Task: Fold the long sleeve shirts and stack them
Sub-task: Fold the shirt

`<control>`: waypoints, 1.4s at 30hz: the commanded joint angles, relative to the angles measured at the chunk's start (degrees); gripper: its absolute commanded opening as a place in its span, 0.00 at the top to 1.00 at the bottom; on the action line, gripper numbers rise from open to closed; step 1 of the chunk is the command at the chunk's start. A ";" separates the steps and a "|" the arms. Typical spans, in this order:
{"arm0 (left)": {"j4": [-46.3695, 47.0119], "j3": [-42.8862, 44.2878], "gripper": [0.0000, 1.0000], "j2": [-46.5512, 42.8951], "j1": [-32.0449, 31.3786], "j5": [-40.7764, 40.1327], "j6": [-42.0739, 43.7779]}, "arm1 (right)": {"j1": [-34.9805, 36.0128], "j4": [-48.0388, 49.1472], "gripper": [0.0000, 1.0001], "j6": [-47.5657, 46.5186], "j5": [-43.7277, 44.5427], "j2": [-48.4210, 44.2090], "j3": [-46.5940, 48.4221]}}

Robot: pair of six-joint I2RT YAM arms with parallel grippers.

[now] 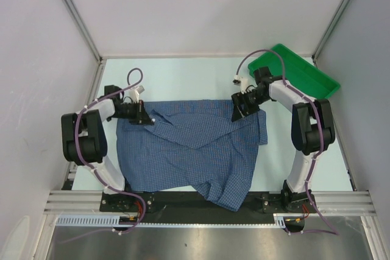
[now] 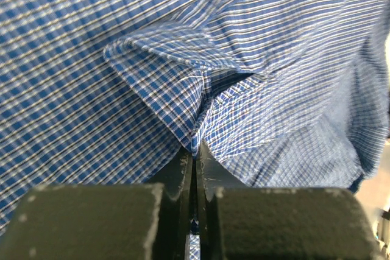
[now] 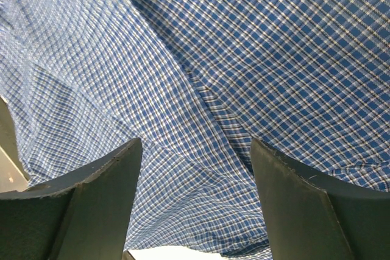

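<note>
We see a shirt of blue with a fine white check, its crossing lines darker and lighter blue up close. The tray is bright green, the table pale mint, the walls light grey. We find the arms black and white, with purple cables.

robot lab test cell. white panels on metal posts are enclosing a pale table; a slotted aluminium rail is running along its near edge, carrying the cabled left arm and right arm.
</note>
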 commanded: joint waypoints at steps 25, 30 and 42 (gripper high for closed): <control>-16.05 27.17 0.21 6.56 5.92 -15.11 30.91 | 2.03 1.80 0.30 -18.56 15.30 12.03 19.98; -24.36 38.48 0.24 16.42 5.92 -15.99 43.75 | 2.82 4.35 0.30 -22.34 17.95 14.93 20.68; -26.83 42.97 0.32 25.13 2.58 -18.63 55.01 | 2.74 4.88 0.32 -26.47 18.21 18.54 20.08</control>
